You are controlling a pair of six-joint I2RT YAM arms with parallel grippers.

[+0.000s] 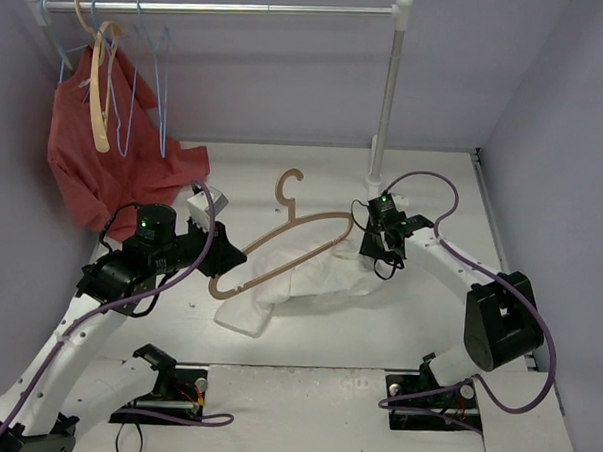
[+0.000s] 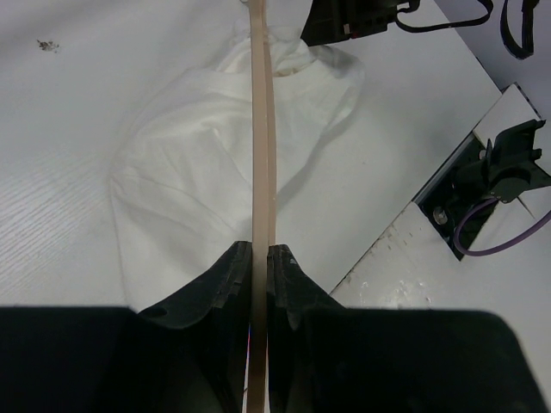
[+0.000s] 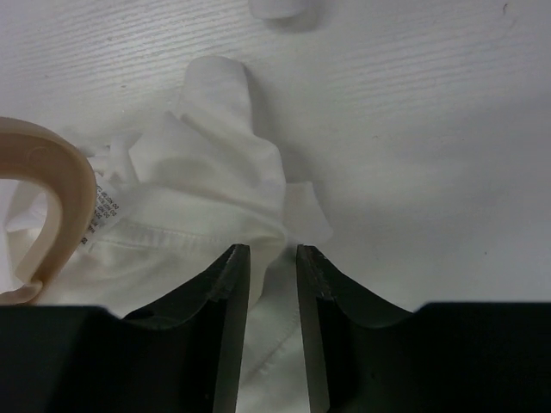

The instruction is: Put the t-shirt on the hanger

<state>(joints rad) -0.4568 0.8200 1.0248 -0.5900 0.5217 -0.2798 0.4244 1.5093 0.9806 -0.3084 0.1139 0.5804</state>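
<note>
Near the middle of the overhead view, the left gripper point(image 1: 225, 268) pinches one end of the hanger point(image 2: 261, 129), fingers pressed tight on its arm. To its right, the right gripper point(image 3: 265, 254) has its fingers nearly together, nipping a fold of the t-shirt point(image 1: 304, 281), which lies on the table point(image 1: 327, 337) under the hanger.

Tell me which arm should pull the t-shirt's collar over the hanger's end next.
Right. The right gripper straddles the t-shirt's collar cloth, beside the hanger's end. The left gripper is shut on the hanger's other arm.
</note>
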